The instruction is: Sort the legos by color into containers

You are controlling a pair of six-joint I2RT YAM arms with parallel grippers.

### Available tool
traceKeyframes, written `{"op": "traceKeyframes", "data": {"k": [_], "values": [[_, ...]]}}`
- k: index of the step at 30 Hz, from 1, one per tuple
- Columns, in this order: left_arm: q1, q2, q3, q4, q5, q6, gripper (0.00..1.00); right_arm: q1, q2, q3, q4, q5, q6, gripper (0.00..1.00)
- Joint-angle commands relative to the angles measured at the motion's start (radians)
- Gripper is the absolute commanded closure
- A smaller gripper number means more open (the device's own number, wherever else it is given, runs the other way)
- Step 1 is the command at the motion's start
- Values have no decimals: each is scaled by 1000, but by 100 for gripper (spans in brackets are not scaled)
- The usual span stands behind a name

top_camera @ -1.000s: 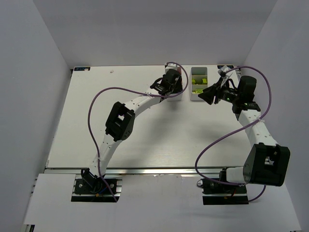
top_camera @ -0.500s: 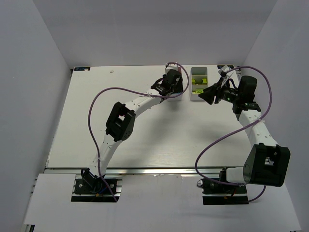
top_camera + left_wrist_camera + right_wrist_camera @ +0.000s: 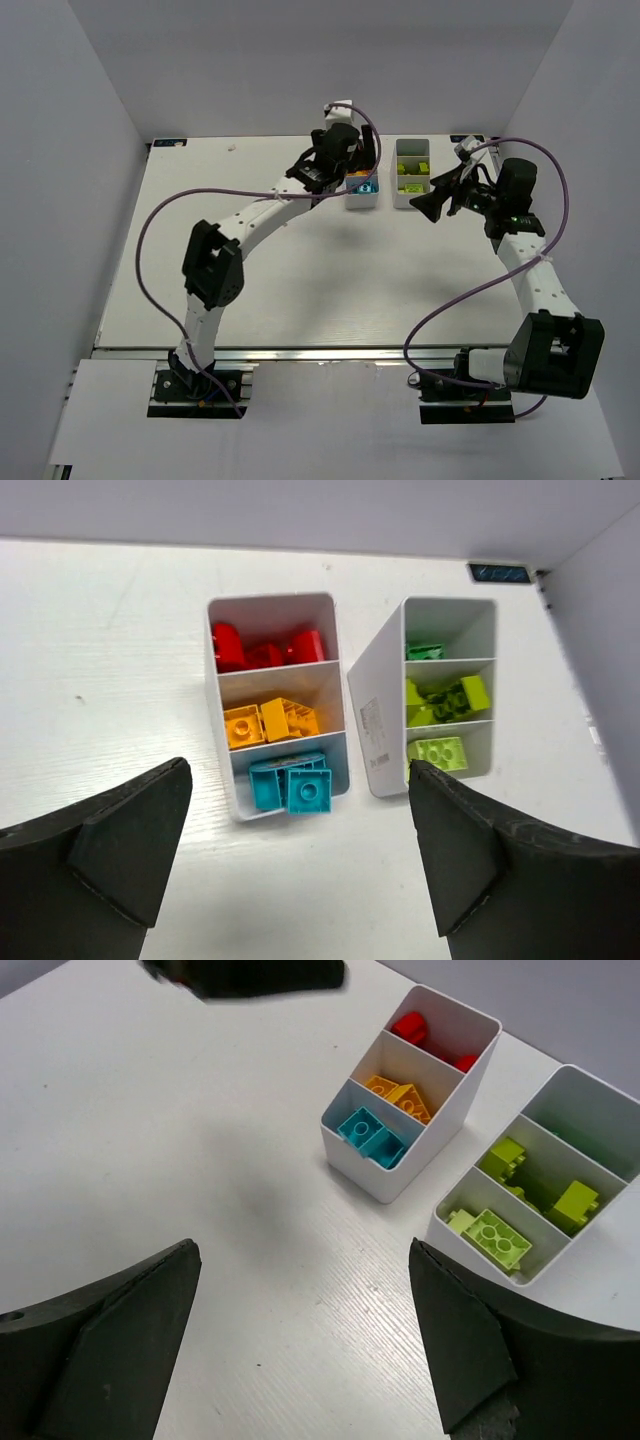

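Two white containers stand side by side at the back of the table. In the left container (image 3: 240,802) the legos are red (image 3: 262,650), orange (image 3: 270,722) and cyan (image 3: 292,783), one color per compartment. The right container (image 3: 378,710) holds dark green (image 3: 424,651), lime (image 3: 445,700) and pale lime (image 3: 438,752) legos. My left gripper (image 3: 298,768) hangs open above the left container (image 3: 362,203), with nothing between its fingers. Just right of the right container (image 3: 403,203), my right gripper (image 3: 430,195) is open and empty over bare table (image 3: 305,1245).
The white table (image 3: 300,280) is boxed in by grey walls on three sides. A dark label (image 3: 498,573) sits at the table's far edge. Purple cables (image 3: 170,210) loop over both arms. Part of the left arm (image 3: 250,975) shows at the top of the right wrist view.
Both grippers have opened wide. The left arm has risen and drawn back toward the far wall, uncovering the left container. The right arm has barely moved.
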Motion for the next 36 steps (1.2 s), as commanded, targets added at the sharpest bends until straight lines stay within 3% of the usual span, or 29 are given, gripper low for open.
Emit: {"op": "traceKeyframes", "data": {"k": [1,8,14,21,28,36], "values": [[-6,-205,-106,18,-12,32,2,-4,-54,9,-31,61,-47,11],[-4,-621,-695,99,41,-17,2,-4,-120,37,-162,274,-73,11],[-4,-942,-988,134,132,-85,2,-4,-137,107,-290,330,-46,11],[-4,-1190,-1098,72,97,-96,2,-4,-183,94,-340,460,46,11],[-4,-1233,-1090,1,127,-93,2,-4,-255,66,-393,589,57,11],[-4,-1285,-1093,-36,146,-114,2,-4,-318,12,-433,637,53,11]]}}
